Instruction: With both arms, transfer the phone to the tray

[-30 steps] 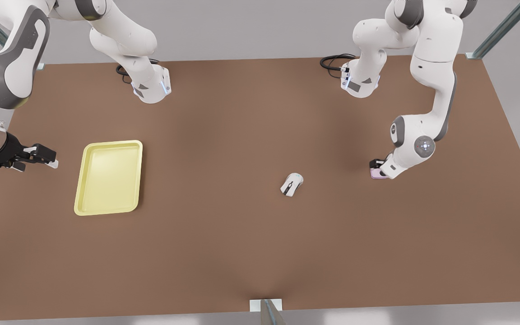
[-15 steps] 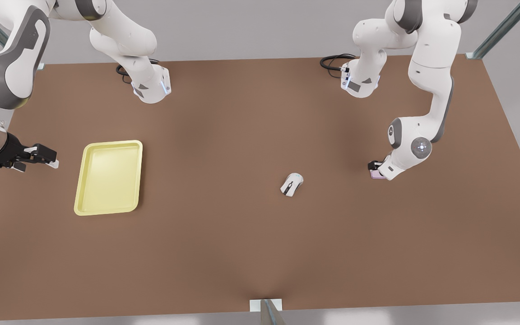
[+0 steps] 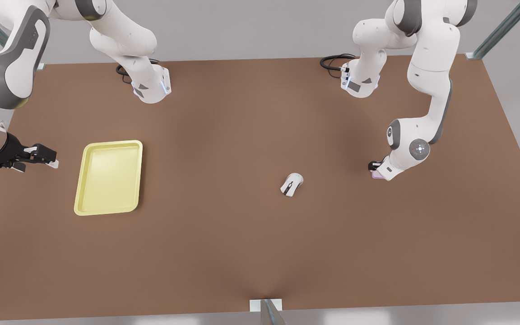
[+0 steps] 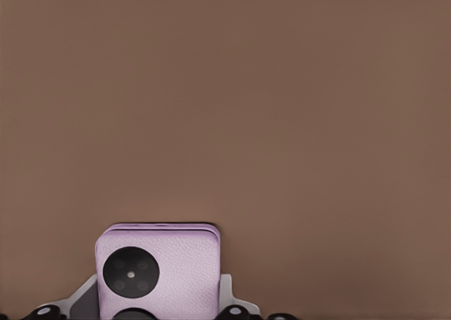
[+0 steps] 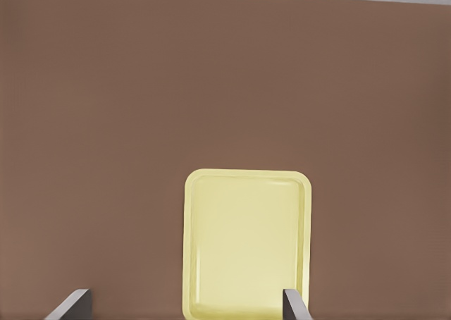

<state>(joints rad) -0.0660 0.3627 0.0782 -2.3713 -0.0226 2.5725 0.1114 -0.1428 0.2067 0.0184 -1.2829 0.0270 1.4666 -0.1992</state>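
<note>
The pale pink phone [image 3: 378, 175] is at the front view's right, mostly covered by the left arm's wrist. In the left wrist view the phone [image 4: 169, 271] sits between grey fingers [image 4: 225, 293] that press its two sides, two dark circles facing up. My left gripper [image 3: 374, 168] is shut on it, low at the table. The yellow tray [image 3: 109, 177] lies at the front view's left and holds nothing. My right gripper [image 3: 48, 159] hovers beside the tray's left rim and is open. Its spread fingers [image 5: 74, 303] frame the tray [image 5: 246, 242] in the right wrist view. That arm waits.
A white computer mouse [image 3: 291, 184] with a dark stripe lies between phone and tray, nearer the phone. Both arm bases [image 3: 151, 88] stand at the table's far edge, with a black cable [image 3: 332, 61] by the right one. A metal post [image 3: 266, 310] meets the near edge.
The left arm's wrist has shifted slightly toward the front view's left and down, with the phone in its gripper. The right arm has not moved.
</note>
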